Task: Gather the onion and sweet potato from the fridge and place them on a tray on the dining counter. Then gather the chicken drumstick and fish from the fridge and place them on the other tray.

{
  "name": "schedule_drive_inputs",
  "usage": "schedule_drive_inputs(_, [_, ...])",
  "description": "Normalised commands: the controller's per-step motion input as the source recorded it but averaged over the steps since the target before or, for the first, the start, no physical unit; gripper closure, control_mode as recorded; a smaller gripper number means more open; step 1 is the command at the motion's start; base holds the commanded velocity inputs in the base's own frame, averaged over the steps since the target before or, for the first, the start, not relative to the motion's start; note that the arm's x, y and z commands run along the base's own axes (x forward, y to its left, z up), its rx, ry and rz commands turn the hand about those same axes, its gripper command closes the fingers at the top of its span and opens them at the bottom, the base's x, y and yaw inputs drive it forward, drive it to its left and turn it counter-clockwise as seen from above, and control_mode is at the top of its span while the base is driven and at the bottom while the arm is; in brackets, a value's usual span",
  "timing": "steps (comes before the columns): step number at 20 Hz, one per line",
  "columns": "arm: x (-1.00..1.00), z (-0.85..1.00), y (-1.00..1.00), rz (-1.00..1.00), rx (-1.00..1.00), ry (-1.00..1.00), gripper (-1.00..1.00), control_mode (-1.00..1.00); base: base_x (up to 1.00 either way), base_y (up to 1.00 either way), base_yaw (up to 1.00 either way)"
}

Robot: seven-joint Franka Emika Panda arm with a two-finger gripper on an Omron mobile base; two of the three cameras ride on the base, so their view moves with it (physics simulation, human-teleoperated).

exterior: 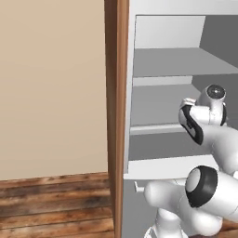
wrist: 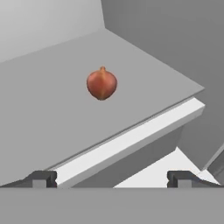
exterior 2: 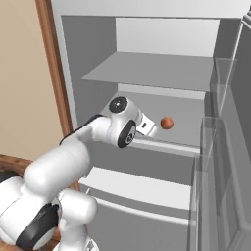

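The fridge (exterior 2: 147, 68) stands open in front of me, with a white interior and grey shelves. The onion (wrist: 101, 83), a small round orange-brown ball, sits alone on the middle shelf (wrist: 48, 113), a little back from its front lip. From the right base the onion (exterior 2: 166, 123) lies just beyond my hand. My gripper (wrist: 111, 179) is open and empty, held level with that shelf's front edge, short of the onion. My gripper (exterior 2: 153, 128) points into the fridge. The sweet potato, chicken drumstick, fish, trays and dining counter are out of view.
A wood-brown frame (exterior: 116, 116) runs up the fridge's left side, next to a beige wall (exterior: 51, 83). Clear door bins (exterior 2: 220, 147) hang at the right. Another grey shelf (exterior 2: 147, 73) lies above the onion's shelf and a white one (exterior 2: 142, 188) below.
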Motion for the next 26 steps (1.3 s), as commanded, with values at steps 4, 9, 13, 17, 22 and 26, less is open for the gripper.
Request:
schedule_drive_inputs(4, [0.39,0.00,-0.24,0.00,0.00,0.00,-1.00,-1.00,0.00,0.00,0.00])
schedule_drive_inputs(9, [0.38,0.00,-0.25,0.00,0.00,0.00,-1.00,-1.00,0.00,0.00,0.00])
schedule_drive_inputs(13, [0.44,-0.01,-0.02,0.00,-0.01,0.00,-1.00,-1.00,0.00,0.00,0.00])
schedule_drive_inputs(17, [0.41,-0.07,-0.06,0.00,-0.03,0.00,-1.00,-1.00,0.00,0.00,0.00])
schedule_drive_inputs(22, [0.36,-0.13,-0.16,0.00,-0.04,0.02,-1.00,-1.00,0.00,0.00,0.00])
schedule_drive_inputs(26, [0.39,-0.11,-0.07,0.00,-0.04,0.02,-1.00,-1.00,0.00,0.00,0.00])
